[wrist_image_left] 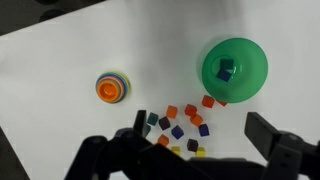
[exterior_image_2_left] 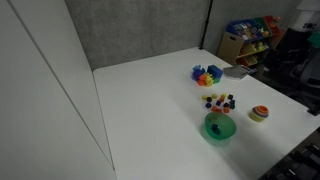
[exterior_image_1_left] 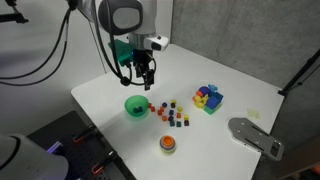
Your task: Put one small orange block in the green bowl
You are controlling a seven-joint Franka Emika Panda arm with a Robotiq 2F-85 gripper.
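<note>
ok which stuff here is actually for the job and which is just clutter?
Job: small orange blocks, green bowl, gripper.
Clutter: other-coloured small cubes, striped disc, pile of bigger blocks, grey object.

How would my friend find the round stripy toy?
On the white table, find the green bowl with little cubes scattered beside it. The stripy toy sits alone, apart from the cubes. It is round with orange rings, not a cube.

Counter [exterior_image_1_left: 240, 80] layout
Two blocks sit in the bowl [wrist_image_left: 250, 85]; small cubes [wrist_image_left: 178, 128] are scattered beside it, a ring toy [wrist_image_left: 112, 87] farther off.
</note>
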